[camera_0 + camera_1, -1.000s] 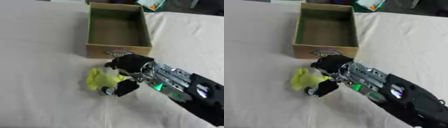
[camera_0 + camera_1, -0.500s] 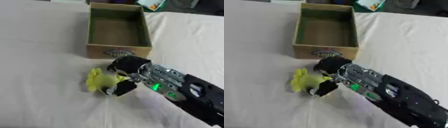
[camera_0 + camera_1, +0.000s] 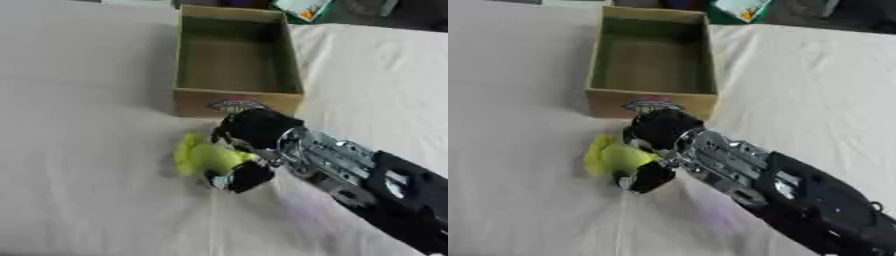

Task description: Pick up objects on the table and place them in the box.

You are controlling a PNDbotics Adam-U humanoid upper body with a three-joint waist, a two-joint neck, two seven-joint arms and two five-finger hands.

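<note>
White tablecloth holds cardboard box, nothing visible inside.

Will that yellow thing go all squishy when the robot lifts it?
Probably. The yellow thing looks soft and lumpy, so it may bend in the right hand, whose fingers curl round it. It lies flat on the table, so it likely won't roll. It looks light.

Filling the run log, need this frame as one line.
right hand: curled round yellow-green object on table | box: open, nothing visible inside, just behind hand | left hand: not in view | step: grasping, not lifted clear
</note>
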